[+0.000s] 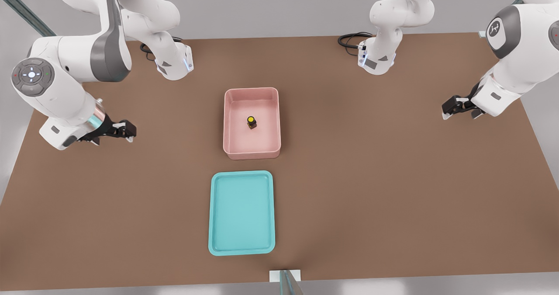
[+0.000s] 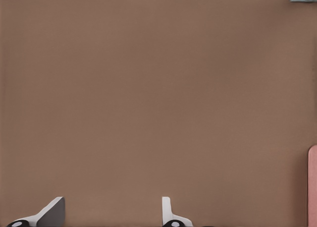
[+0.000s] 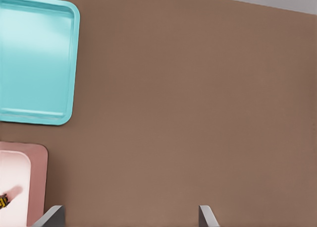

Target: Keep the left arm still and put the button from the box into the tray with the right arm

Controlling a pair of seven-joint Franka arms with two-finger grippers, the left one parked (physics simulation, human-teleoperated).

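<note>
The button [image 1: 251, 121], black with a yellow top, stands upright near the middle of the pink box [image 1: 252, 154]. The teal tray [image 1: 242, 212] lies just in front of the box, nearer the camera, with nothing in it. My gripper [image 1: 126, 132] hovers over bare table at the front view's left, well apart from the box, open and holding nothing. In the right wrist view the gripper [image 3: 131, 218] shows only its two spread fingertips [image 3: 53, 216]. That view also takes in the tray [image 3: 34, 58], a corner of the box [image 3: 37, 182] and a sliver of the button [image 3: 2, 201].
The brown table [image 1: 393, 177] stretches wide around both containers. Two arm bases [image 1: 174, 63] and a black cable [image 1: 351, 39] sit at the back edge. A small white bracket [image 1: 284, 276] is at the front edge. The box's edge [image 2: 313, 187] shows in the left wrist view.
</note>
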